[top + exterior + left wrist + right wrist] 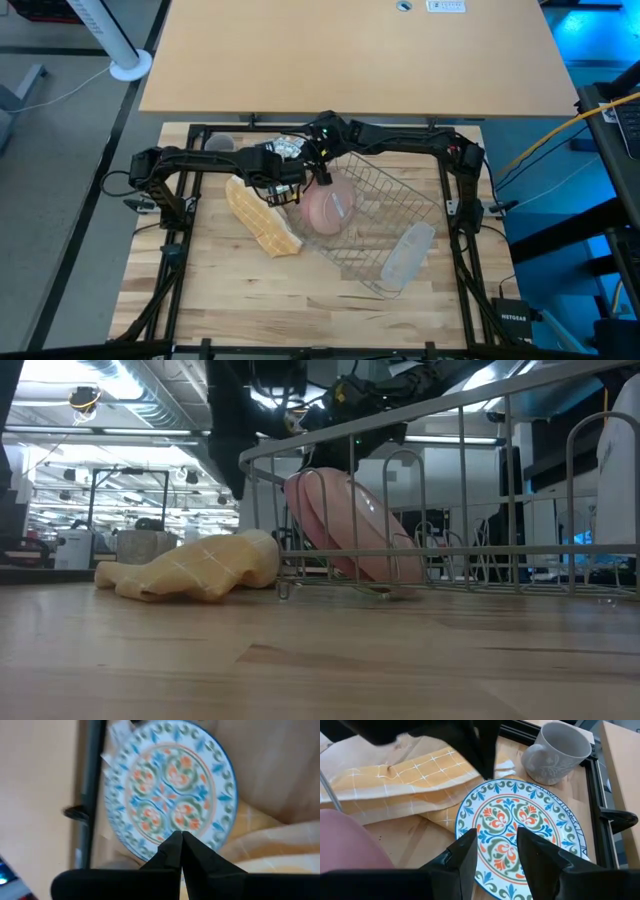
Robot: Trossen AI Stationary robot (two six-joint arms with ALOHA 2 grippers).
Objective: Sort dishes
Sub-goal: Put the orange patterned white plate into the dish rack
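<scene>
A round plate with a blue, orange and green pattern [515,830] lies flat at the table's far left, beside the yellow checked cloth [262,218]. A grey mug [555,752] stands upright just beyond it. My left gripper [180,842] is shut, its tips well above the table. My right gripper [495,847] is open above the plate, which shows between its fingers. Pink dishes [350,525] stand on edge, leaning in the wire rack [400,200]. My left gripper holds its shut fingertips [487,772] at a slant, high above the plate and the cloth. They touch neither. My right gripper slants down over the plate, and I cannot tell whether it touches it.
A clear oblong plastic tray [408,255] lies at the rack's near right corner. The black bars of the arms' frame [600,795] run close past the mug and the plate. Bare wooden table top [300,300] stretches toward the near edge.
</scene>
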